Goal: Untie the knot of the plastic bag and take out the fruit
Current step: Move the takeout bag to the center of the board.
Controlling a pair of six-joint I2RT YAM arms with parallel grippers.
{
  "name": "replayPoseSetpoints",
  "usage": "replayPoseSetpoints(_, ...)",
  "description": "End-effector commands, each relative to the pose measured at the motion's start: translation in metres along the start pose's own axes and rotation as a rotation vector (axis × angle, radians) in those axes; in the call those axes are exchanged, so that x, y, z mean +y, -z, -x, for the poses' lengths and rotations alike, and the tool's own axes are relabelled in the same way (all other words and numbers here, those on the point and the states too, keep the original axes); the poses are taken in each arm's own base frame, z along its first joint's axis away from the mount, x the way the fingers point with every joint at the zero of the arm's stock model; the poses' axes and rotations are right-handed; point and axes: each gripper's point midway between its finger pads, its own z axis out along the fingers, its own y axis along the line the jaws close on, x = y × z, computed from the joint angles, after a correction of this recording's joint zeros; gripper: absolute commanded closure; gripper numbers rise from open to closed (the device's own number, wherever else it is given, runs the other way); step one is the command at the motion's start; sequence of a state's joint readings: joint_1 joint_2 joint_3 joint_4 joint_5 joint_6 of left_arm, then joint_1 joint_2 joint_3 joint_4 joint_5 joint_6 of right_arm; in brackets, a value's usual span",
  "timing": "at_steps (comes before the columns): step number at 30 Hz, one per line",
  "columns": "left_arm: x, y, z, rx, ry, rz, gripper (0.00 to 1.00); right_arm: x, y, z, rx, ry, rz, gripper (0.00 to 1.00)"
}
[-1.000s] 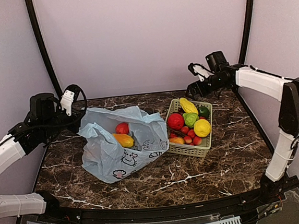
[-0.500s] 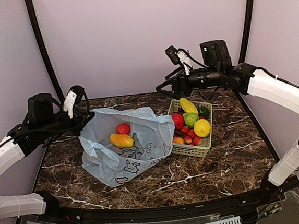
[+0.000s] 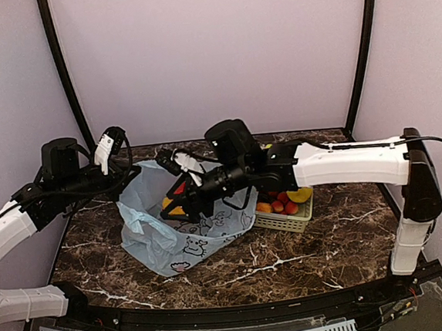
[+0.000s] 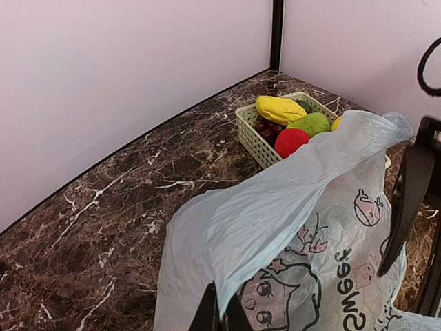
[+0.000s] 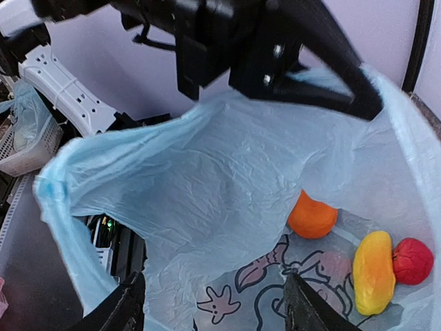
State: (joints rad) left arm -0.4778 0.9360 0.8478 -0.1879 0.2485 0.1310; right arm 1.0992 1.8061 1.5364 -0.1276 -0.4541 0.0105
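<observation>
Tabletop carrying the plastic bag, which lies just left of the basket with its mouth open and no knot visible. Left jaws, pressed together on the bag's rim, hold it raised. Right jaws hang spread and empty inside the mouth, above the fruit, a mango shape with an orange and a red apple close by. Recommended: hold the rim taut, descend clear of the film, close on one piece only.
</observation>
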Motion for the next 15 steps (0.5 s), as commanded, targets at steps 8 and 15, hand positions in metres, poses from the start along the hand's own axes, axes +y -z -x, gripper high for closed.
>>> replayPoseSetpoints(8, -0.007, 0.003, -0.004, -0.011, 0.107, -0.033, 0.99, -0.022, -0.068, -0.074, 0.139, -0.102, -0.103, 0.40)
replayPoseSetpoints(15, -0.029, 0.013, -0.023, 0.043, 0.245, -0.135, 0.99, -0.020, -0.075, -0.136, 0.265, -0.112, -0.141, 0.42)
